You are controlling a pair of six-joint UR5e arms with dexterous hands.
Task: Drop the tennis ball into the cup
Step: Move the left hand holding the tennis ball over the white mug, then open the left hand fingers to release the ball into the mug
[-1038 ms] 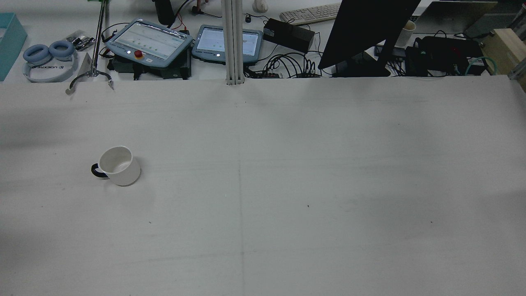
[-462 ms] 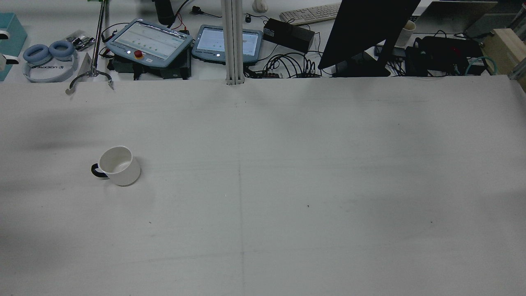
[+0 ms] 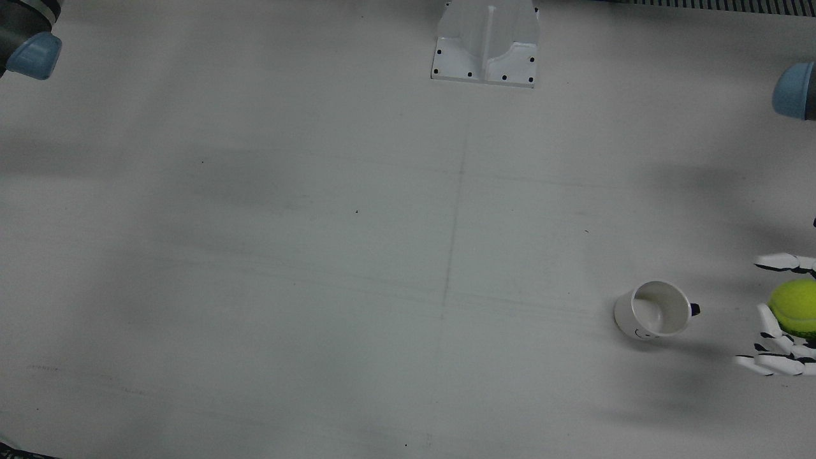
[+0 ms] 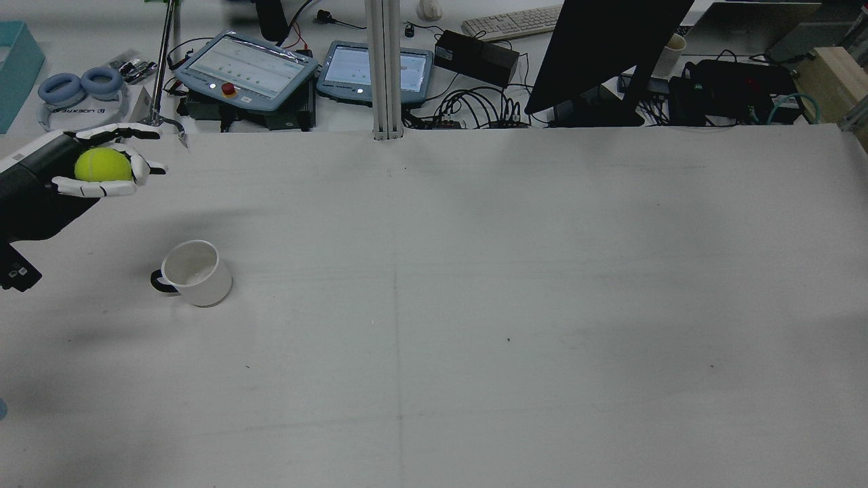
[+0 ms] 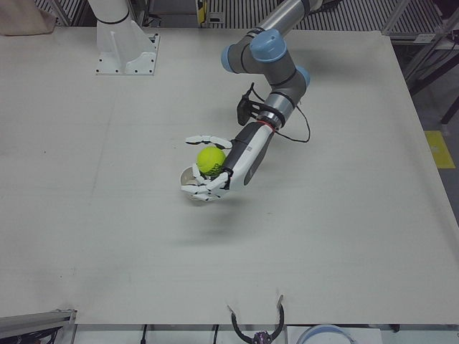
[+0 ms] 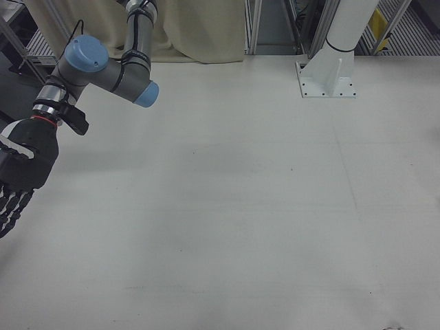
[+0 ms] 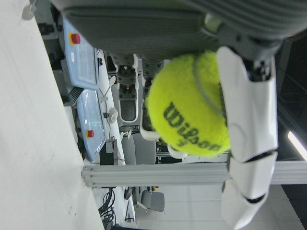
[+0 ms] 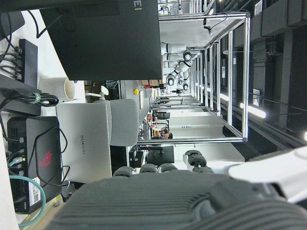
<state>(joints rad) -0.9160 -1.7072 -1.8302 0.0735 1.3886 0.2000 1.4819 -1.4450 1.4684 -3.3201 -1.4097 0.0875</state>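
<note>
The left hand (image 4: 102,166) cups the tennis ball (image 4: 102,165) with its fingers (image 5: 202,188) curled partway around it, a loose cradle that, I judge, makes release easy. In the rear view it hangs at about 10 o'clock from the cup (image 4: 192,272), well above the table (image 4: 475,305) and apart from the cup, so the ball is not yet over the opening. The cup stands upright with its mouth up and its dark handle (image 4: 159,281) pointing to 9 o'clock, ready to take a drop from above. The right hand (image 6: 17,182) waits off at the table's far side, out of the way; its fingers look spread, holding nothing I can see.
</note>
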